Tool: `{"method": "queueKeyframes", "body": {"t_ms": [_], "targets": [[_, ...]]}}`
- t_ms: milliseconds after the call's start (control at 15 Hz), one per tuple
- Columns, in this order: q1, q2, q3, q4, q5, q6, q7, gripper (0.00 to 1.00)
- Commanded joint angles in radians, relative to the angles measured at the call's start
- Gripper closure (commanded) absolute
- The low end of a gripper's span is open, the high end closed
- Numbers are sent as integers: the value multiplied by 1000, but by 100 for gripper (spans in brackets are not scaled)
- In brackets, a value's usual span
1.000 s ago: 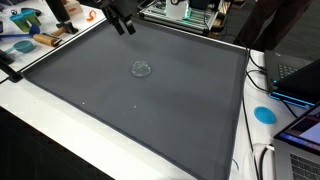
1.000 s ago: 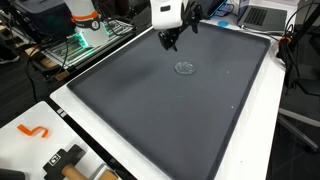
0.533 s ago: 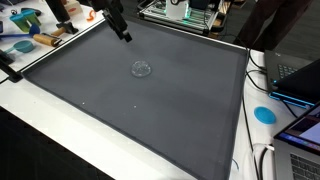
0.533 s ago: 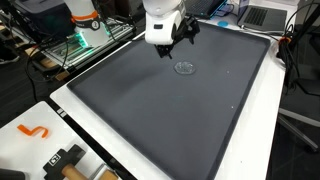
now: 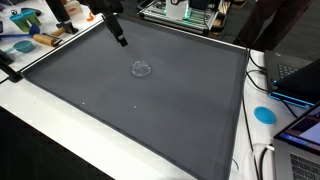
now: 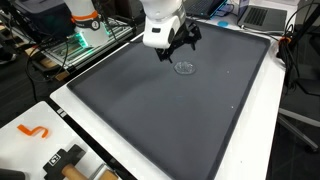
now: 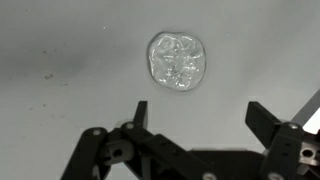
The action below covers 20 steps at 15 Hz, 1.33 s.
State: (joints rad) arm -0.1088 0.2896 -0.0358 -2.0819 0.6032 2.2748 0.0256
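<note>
Bright, even light falls from overhead on the grey mat, and shadows are faint. In the wrist view the clear plastic piece glints at twelve o'clock. The gripper at six looks dark and perhaps slightly soft.

The arm ends in a white, rounded wrist housing with a smooth shell. The gripper mounted on it is matte black throughout. In the wrist view, its two fingers are flat-tipped black bars on hinged linkages, with round pivot pins visible at the joints.
</note>
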Motion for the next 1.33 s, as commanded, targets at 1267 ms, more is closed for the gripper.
{"method": "queueKeyframes", "body": {"t_ms": [1267], "targets": [[103, -136, 83, -224, -115, 363, -13, 0]]}}
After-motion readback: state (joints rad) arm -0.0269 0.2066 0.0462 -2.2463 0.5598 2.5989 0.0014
